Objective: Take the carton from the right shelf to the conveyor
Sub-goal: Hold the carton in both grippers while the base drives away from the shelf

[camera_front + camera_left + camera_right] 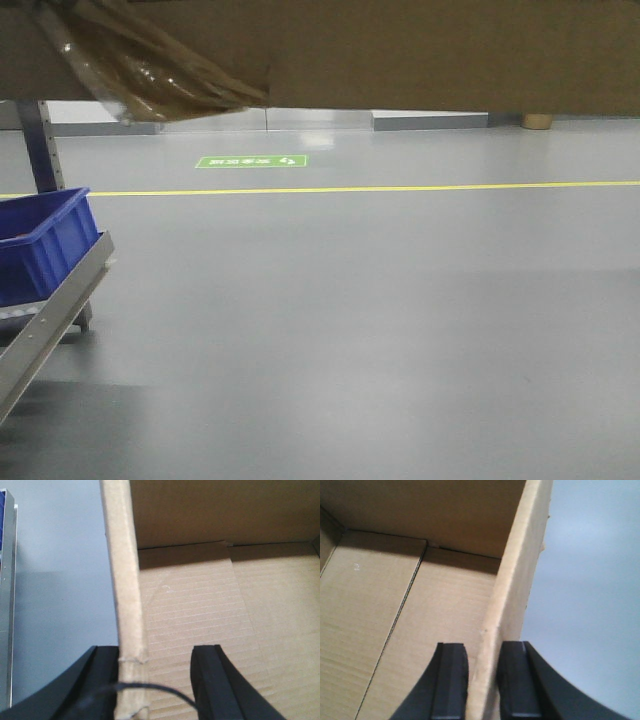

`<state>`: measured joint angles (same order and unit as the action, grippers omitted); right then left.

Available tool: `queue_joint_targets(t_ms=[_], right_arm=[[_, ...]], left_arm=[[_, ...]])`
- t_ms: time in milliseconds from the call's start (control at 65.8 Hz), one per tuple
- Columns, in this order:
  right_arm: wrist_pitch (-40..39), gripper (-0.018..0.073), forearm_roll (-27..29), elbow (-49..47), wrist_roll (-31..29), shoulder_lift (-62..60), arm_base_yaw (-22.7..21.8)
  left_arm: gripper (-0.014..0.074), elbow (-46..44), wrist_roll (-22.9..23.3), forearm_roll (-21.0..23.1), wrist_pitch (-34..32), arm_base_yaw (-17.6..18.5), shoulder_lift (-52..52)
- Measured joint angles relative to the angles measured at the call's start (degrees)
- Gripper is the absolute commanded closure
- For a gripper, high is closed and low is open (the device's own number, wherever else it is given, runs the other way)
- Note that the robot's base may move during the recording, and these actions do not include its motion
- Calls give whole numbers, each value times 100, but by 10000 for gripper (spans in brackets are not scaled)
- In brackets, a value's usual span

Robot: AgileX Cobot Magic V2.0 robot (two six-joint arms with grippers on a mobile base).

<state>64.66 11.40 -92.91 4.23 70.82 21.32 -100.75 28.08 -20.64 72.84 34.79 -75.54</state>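
up top in the front view, carton (420, 50) spans the full frame width, with grey floor (350, 320) showing under its lower edge. wrinkly tape tuft (150, 70) sticks out of its left part. it's apart from the shelf (50, 310), which sits low at the left edge, steel rail tilted, blue bin (40, 245) on it. yellow line (420, 186) crosses the floor behind, green floor sign (250, 161) just beyond it.

left wrist view: left end effector (151, 650) straddles one carton wall from above, jaws wide. outer finger (92, 680) sits against the outside of the wall. inner finger (212, 680) is inside the box, with a visible gap to the wall. so it's around the wall, not pinching it as far as this view shows. thin black cable (150, 687) crosses in front of the wall. box interior has bare ribbed cardboard and a flap seam on the bottom.

right wrist view: right end effector (482, 645) is on the opposite wall, jaws nearly closed. inside finger (450, 680) and outside finger (517, 680) both press on the cardboard edge, wall clamped between them. only floor shows past the outer face.
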Motion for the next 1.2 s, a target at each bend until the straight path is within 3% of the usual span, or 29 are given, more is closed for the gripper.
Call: queue_joint_targets(t_ms=[1201], right_arm=[[0, 623, 0, 0, 0, 0, 0]], left_arm=[[613, 0, 0, -20, 0, 0, 0]])
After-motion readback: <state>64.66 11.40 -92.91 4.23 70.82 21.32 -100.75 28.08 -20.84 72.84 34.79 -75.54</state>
